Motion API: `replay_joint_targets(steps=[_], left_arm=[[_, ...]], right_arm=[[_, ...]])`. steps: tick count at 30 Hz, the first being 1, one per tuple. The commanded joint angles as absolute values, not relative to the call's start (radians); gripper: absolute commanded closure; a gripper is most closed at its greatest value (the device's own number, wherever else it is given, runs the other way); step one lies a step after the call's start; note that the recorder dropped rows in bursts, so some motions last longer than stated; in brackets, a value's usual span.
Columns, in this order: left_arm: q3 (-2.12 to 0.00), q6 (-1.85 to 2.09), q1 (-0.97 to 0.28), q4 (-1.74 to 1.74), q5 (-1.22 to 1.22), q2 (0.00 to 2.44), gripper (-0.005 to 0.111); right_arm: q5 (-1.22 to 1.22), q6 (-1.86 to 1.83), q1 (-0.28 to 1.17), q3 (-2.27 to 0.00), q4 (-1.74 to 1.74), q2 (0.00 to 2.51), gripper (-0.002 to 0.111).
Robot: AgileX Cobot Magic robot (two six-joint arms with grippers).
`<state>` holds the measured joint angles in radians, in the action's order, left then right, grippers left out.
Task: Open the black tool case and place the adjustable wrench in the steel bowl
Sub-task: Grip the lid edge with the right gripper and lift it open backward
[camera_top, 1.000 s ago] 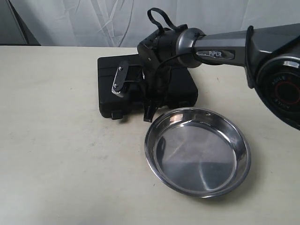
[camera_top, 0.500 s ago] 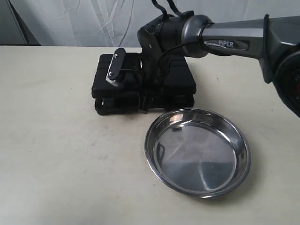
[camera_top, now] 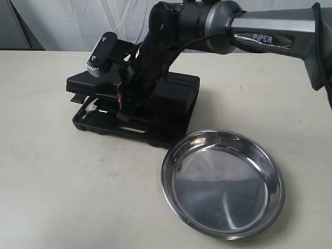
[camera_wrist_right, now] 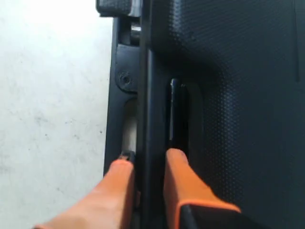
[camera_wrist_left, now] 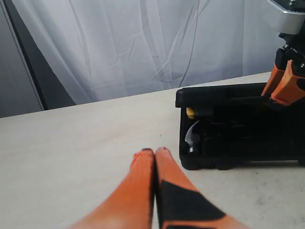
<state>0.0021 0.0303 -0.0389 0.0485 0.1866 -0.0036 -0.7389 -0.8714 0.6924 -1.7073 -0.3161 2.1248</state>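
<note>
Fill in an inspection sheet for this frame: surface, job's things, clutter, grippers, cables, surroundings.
Surface: pale table, lightly scuffed.
Job's things: case ajar, lid lifted off the base; wrench not made out, only a silver tool head shows in the gap; bowl upright, empty, close by the case.
Clutter: nothing seen.
Grippers: right gripper pinches the lid's edge; left gripper shut, empty, short of the case.
Cables: black cable runs along the right arm's wrist.
Surroundings: white curtain behind; grey panel at one side.
</note>
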Motion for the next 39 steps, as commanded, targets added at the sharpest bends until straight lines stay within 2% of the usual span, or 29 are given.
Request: replay_joint_targets(steps=[1, 4, 8, 12, 15, 23, 39], left_arm=[[0.0, 0.03, -0.043, 0.047, 0.181, 0.0, 0.106], [0.0, 0.03, -0.043, 0.047, 0.181, 0.0, 0.106], [0.0, 0.03, -0.043, 0.047, 0.181, 0.0, 0.106], [0.0, 0.03, -0.043, 0.047, 0.181, 0.0, 0.106], [0.0, 0.03, -0.043, 0.047, 0.181, 0.0, 0.106], [0.0, 0.03, -0.043, 0.047, 0.181, 0.0, 0.106], [0.0, 0.03, -0.043, 0.047, 0.181, 0.0, 0.106]], right_arm=[[-0.65, -0.9, 0.7, -1.712, -0.35, 2.076, 0.109], [-0.569, -0.898, 0.698, -1.712, -0.297, 2.037, 0.109], [-0.429, -0.813, 0.698, -1.712, -0.056, 2.005, 0.109], [-0.422, -0.625, 0.688, -1.712, 0.316, 2.007, 0.109], [-0.414, -0.538, 0.652, -1.712, 0.469, 2.015, 0.109], [-0.389, -0.475, 0.548, -1.712, 0.493, 2.043, 0.109], [-0.37, -0.386, 0.529, -1.712, 0.415, 2.049, 0.109]])
